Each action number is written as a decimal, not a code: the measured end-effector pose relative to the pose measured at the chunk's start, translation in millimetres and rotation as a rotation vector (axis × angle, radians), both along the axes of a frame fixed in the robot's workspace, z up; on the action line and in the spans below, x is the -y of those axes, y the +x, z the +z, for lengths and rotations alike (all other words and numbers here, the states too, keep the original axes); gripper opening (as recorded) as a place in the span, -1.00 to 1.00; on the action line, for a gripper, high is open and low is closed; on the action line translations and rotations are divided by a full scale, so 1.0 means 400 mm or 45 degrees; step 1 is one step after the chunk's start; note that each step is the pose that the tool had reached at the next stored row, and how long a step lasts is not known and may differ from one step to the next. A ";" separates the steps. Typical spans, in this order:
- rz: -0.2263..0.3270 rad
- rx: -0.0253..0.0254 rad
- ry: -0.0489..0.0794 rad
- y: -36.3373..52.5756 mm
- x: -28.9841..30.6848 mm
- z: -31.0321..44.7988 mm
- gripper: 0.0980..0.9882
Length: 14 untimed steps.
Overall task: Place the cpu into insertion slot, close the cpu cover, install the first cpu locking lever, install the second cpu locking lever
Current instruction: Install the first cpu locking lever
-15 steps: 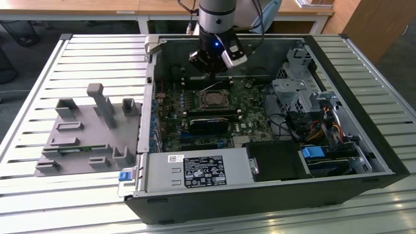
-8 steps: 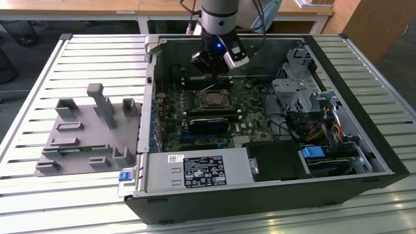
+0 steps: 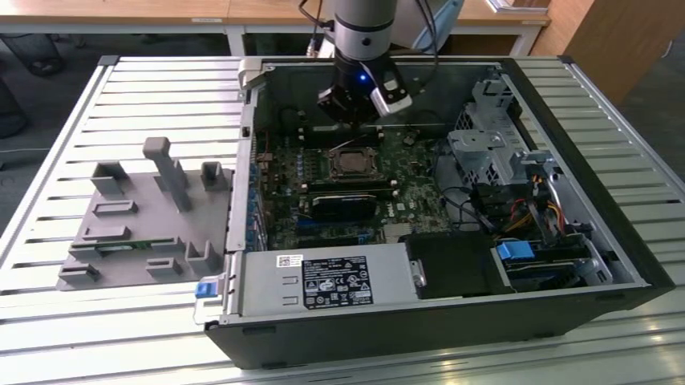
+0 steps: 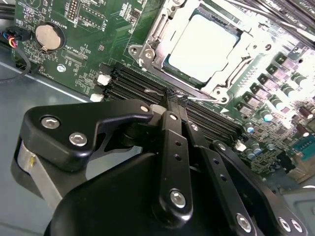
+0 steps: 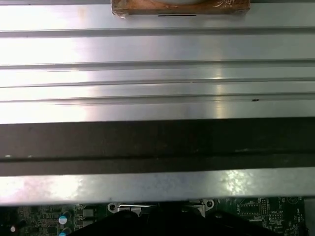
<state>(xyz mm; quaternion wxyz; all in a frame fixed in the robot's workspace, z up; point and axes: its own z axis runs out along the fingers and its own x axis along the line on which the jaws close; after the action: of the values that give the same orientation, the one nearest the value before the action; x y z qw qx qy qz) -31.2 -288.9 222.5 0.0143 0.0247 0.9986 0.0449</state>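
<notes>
The cpu (image 4: 204,46) lies flat in its socket with its grey metal top up; in the exterior view the cpu (image 3: 350,164) sits mid-motherboard. The silvery cpu cover (image 4: 156,37) is down around it, framing the chip. A thin metal locking lever (image 4: 204,99) runs along the socket's near edge. My gripper (image 4: 173,97) has its black fingers (image 4: 170,142) pressed together, and their tips meet right at that lever rod, beside the memory slots. In the exterior view the gripper (image 3: 357,127) hangs just behind the socket, inside the open case.
Black memory slots (image 3: 345,196) lie in front of the socket. A drive cage with cables (image 3: 487,152) stands at the exterior view's right, and the power supply (image 3: 321,281) at the front. The case wall (image 3: 249,128) rises on the exterior view's left. A grey fixture (image 3: 150,212) rests on the slatted table.
</notes>
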 end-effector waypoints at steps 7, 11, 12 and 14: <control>0.000 -0.0005 0.000 0.015 -0.002 -0.011 -0.98; 0.000 -0.0005 0.000 0.018 -0.002 -0.019 -0.98; 0.000 -0.0005 0.000 0.019 -0.002 -0.022 -0.98; 0.000 -0.0007 0.000 0.021 -0.003 -0.026 -0.98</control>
<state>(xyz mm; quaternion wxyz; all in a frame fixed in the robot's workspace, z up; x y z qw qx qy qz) -22.8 -287.8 212.1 0.0140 0.0247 0.9986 0.0448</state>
